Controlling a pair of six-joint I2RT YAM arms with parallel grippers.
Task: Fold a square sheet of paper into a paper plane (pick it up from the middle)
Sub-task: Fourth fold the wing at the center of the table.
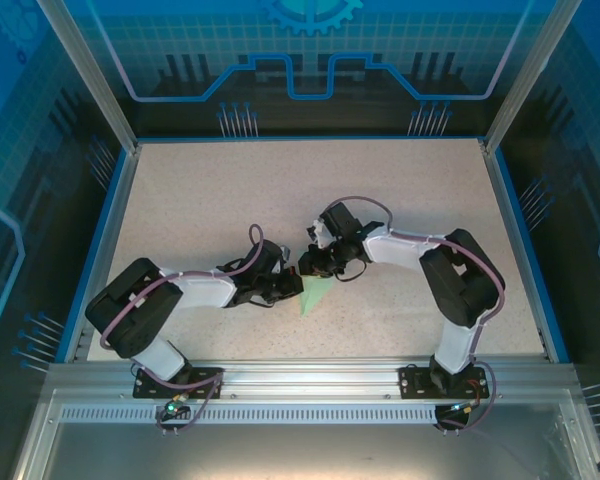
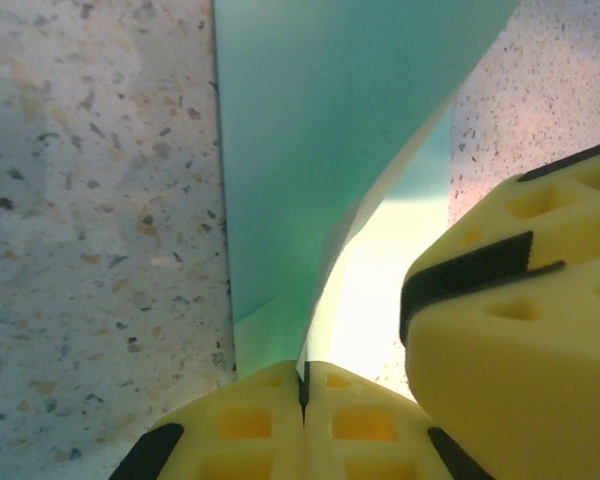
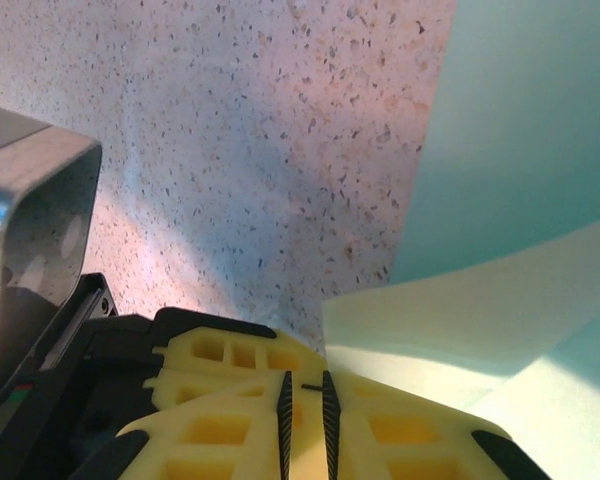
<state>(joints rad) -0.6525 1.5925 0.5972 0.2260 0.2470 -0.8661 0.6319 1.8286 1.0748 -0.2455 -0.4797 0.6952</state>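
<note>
Plainly, the paper [image 1: 313,293], thin, pale mint-green, unmarked and folded to a point, lay on the speckled tabletop [image 1: 200,200] between the two sets of jaws. The left jaws, with yellow waffle-pocketed pads [image 2: 250,430], were clenched on its lifted edge. The nearly closed right jaws were not pinching it.

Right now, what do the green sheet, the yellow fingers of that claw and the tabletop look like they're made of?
Green sheet: thin matte paper; light glows through its curl. Fingers of the left claw: matte yellow plastic, possibly printed, with square pockets and black strips, perhaps rubber. Tabletop: pale, dark-speckled and stone-like, maybe laminate; faint sheen.
</note>
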